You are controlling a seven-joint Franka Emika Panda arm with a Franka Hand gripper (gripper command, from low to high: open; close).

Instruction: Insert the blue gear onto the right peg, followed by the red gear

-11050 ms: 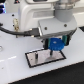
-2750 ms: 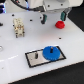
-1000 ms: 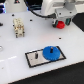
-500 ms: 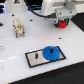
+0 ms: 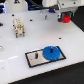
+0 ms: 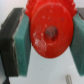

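- Claw (image 6: 47,35) clamped on the red gear (image 6: 49,31); jaws drawn in to the hub's width, one on each side.
- Teal pads (image 6: 22,47) pressed against opposite sides of the gear's raised hub, dark finger backs outside them.
- Gear face turned toward the wrist camera: raised hub and dark centre hole plainly shown, toothed edge partly visible, pale scuffs on the red plastic.
- In the exterior view, same red gear (image 5: 65,19) seen just beneath the claw (image 5: 65,18), raised clear of the white table (image 5: 20,65).
- Held well apart from the plate (image 5: 31,56), up toward the far edge of the table and over to the exterior view's right of the plate.
- Blue gear (image 5: 50,52) lying flat on the plate, at its end toward the exterior view's right, seated where the right peg (image 5: 50,50) stands; peg's dark top showing in the gear's centre hole.
- Left peg (image 5: 36,55) a thin dark upright on the bare grey half of the plate.
- Small pale fixture (image 5: 19,27) standing on the table, well away from the plate toward the exterior view's left.
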